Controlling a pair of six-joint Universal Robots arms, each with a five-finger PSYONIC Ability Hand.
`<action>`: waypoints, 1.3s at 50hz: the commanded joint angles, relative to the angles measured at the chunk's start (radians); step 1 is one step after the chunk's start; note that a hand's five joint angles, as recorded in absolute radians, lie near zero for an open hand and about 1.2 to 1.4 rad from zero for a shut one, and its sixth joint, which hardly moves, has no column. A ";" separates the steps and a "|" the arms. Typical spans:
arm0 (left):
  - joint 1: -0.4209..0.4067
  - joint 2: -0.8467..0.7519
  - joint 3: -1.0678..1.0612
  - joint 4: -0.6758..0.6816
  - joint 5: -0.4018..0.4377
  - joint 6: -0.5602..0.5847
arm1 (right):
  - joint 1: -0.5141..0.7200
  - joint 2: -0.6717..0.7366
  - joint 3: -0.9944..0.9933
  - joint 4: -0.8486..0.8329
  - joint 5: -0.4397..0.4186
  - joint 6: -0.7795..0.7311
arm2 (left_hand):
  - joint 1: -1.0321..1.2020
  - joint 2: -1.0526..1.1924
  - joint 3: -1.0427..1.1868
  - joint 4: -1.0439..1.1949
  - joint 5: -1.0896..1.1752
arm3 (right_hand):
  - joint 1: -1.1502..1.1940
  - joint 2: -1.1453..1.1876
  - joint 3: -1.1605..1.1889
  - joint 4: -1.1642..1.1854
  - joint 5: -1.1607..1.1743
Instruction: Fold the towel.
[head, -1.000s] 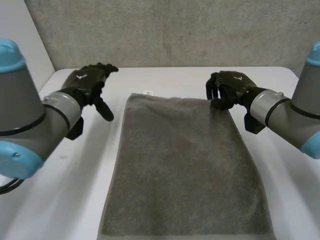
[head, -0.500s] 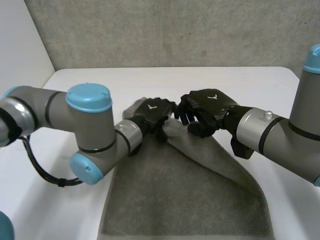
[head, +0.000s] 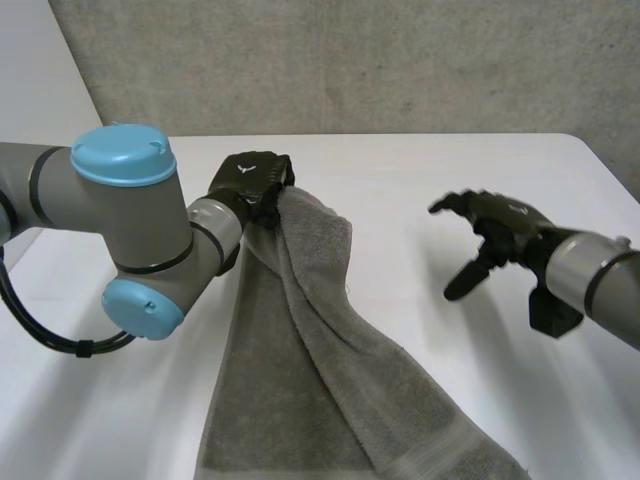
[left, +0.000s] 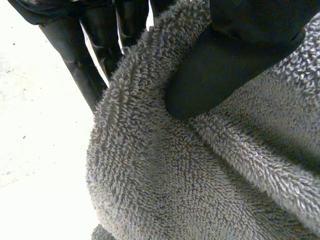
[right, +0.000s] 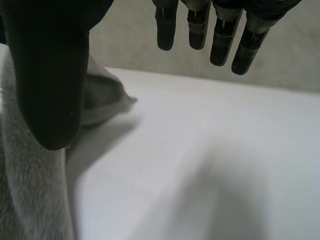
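Note:
A grey towel (head: 300, 350) lies lengthwise on the white table (head: 420, 170), its far right corner drawn over to the far left, so a thick diagonal fold runs down toward the near right. My left hand (head: 252, 182) is shut on the bunched far end of the towel (left: 200, 165), thumb (left: 220, 65) pressing the pile against the fingers. My right hand (head: 492, 226) hovers open over bare table to the right of the towel, fingers (right: 220, 35) spread and empty, with the towel (right: 30, 190) beside its thumb.
A grey wall (head: 350, 60) rises behind the table's far edge. My left arm (head: 120, 230) reaches across the near left of the table. Bare tabletop lies to the right of the towel and beyond it.
My left hand swung in from the left and closed on the towel's far end. My right hand carried the far right corner leftward, let go, and pulled back to the right, open.

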 joint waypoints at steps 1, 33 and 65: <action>-0.002 0.047 -0.049 -0.002 0.001 0.003 | -0.031 0.042 0.156 -0.006 -0.030 0.070 | 0.227 0.183 0.186 0.181 0.199 | -0.028 -0.051 -0.036 -0.055 -0.058; -0.004 0.285 -0.113 -0.052 -0.005 0.005 | 0.262 0.385 -0.191 -0.119 -0.078 0.365 | 0.227 0.183 0.186 0.181 0.199 | 1.194 1.170 1.186 1.167 1.163; 0.079 0.294 -0.375 0.202 -0.292 -0.031 | 0.303 0.251 -0.358 -0.156 0.183 -0.540 | 0.227 0.183 0.186 0.181 0.199 | 1.194 1.170 1.186 1.167 1.163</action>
